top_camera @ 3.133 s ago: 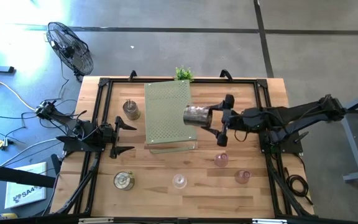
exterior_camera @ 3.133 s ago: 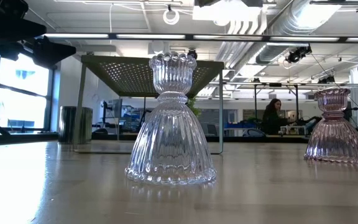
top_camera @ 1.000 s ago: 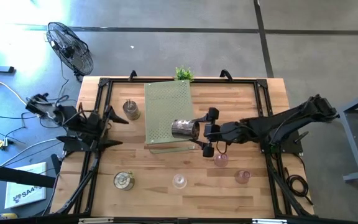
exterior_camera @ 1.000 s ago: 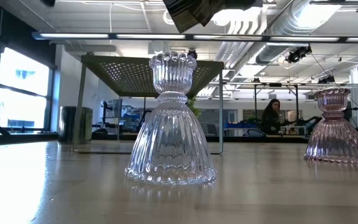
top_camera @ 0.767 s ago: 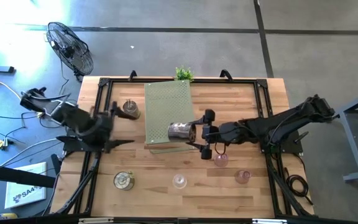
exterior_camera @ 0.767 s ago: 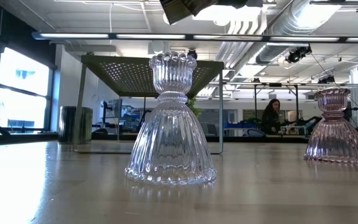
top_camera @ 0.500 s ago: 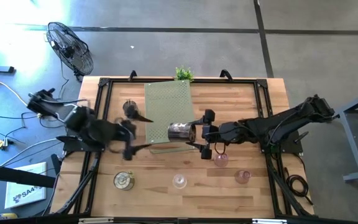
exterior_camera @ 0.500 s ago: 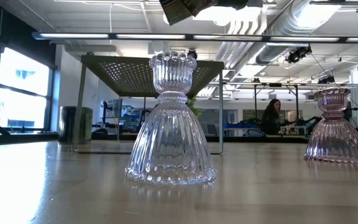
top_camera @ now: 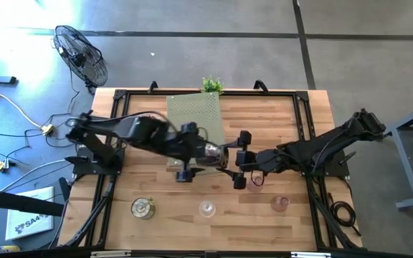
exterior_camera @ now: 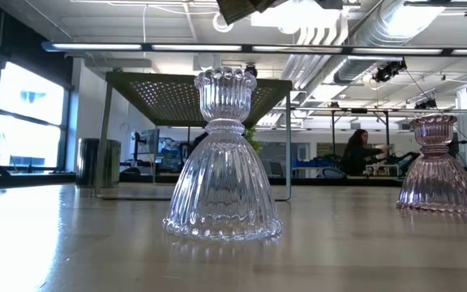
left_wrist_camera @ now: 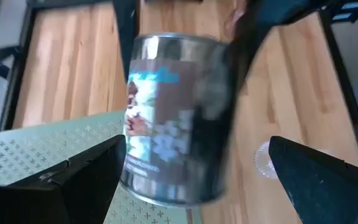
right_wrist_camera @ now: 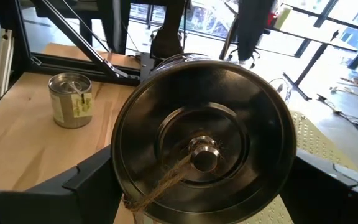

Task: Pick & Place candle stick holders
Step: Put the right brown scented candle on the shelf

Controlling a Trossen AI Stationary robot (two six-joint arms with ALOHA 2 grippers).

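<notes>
A dull metal candle stick holder point(top_camera: 210, 152) hangs on its side above the near edge of the pale green board point(top_camera: 194, 118), and my right gripper point(top_camera: 228, 156) is shut on it. It fills the right wrist view, knobbed end point(right_wrist_camera: 201, 146) toward the camera. My left gripper point(top_camera: 191, 153) stands open at the holder's other end, a finger on either side of it point(left_wrist_camera: 179, 118), without visible touch. Another metal holder point(top_camera: 143, 208), a clear glass one point(top_camera: 206, 208) and two pink ones point(top_camera: 255, 183) point(top_camera: 279, 203) stand on the table. My right gripper pinches the metal holder's round wall near its knobbed end point(right_wrist_camera: 124, 155) between its two fingers point(right_wrist_camera: 86, 180), one on each side. The fingers come about level from the table's right. The holder lies on its side, lifted clear, with its knobbed end toward the table's right.
A small green plant point(top_camera: 211, 84) stands at the far edge behind the board. In the low view the clear glass holder point(exterior_camera: 224, 162) stands close in front and a pink one point(exterior_camera: 438, 166) to the right. A black frame point(top_camera: 113, 100) runs around the tabletop.
My left arm has swung out from the table's left edge toward the middle, rising and tipping its gripper downward, and now reaches the held metal holder with its fingers still open. My right gripper has kept the holder lifted near the board's near edge.
</notes>
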